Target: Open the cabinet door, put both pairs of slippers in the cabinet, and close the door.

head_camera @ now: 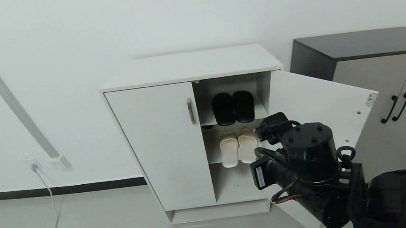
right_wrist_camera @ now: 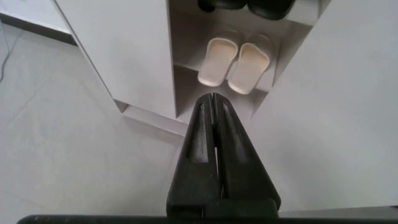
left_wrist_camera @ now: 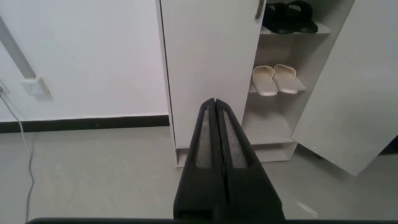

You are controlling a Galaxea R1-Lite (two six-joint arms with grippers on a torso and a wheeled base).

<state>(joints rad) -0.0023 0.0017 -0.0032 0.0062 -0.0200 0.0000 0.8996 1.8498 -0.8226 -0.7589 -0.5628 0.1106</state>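
The left end effector [left_wrist_camera: 214, 101] and right end effector [right_wrist_camera: 213, 96] are closed, empty. Black slippers [head_camera: 233, 107] sit one shelf above cream slippers [head_camera: 238, 147]; the cabinet door [head_camera: 316, 105] stands open.

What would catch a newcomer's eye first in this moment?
The white cabinet stands with its right door swung open, showing black slippers stored above cream slippers. The right gripper, shut, points toward the open compartment.
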